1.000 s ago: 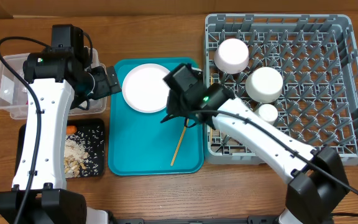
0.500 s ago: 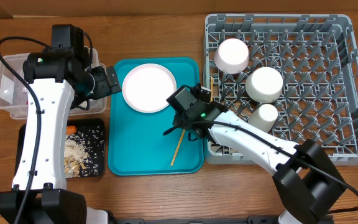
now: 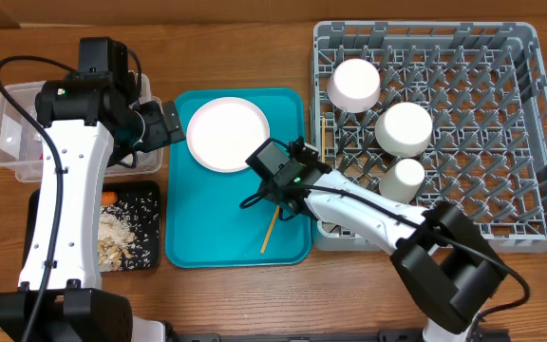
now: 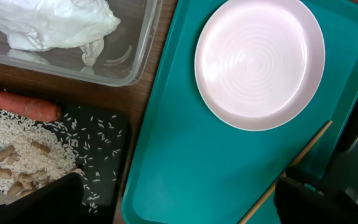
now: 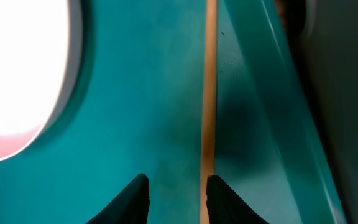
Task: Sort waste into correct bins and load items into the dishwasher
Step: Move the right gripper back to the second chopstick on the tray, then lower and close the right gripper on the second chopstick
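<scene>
One wooden chopstick (image 3: 271, 231) lies on the teal tray (image 3: 212, 223), near its right rim. My right gripper (image 3: 264, 195) is low over the chopstick's upper end. In the right wrist view the chopstick (image 5: 208, 93) runs along the inner edge of the right fingertip (image 5: 224, 200). The right gripper (image 5: 178, 198) is open with bare tray in the gap. A pale-pink plate (image 3: 228, 134) rests at the tray's far end. My left gripper (image 4: 179, 208) is wide open and holds nothing, high over the tray's left edge. The grey dish rack (image 3: 482, 142) holds two bowls (image 3: 353, 84) and a cup (image 3: 406, 176).
The clear tub (image 4: 138, 59) holds a white wad (image 4: 55, 25). The black tray (image 4: 107, 140) carries rice crumbs (image 4: 17, 149) and a carrot (image 4: 17, 107). A thin wooden stick (image 3: 323, 133) stands at the rack's left edge. The tray's raised rim (image 5: 272, 93) runs beside the chopstick.
My right gripper has come down and toward the near side of the tray, to the chopstick, and its jaws have narrowed a little. The left arm has not moved.
</scene>
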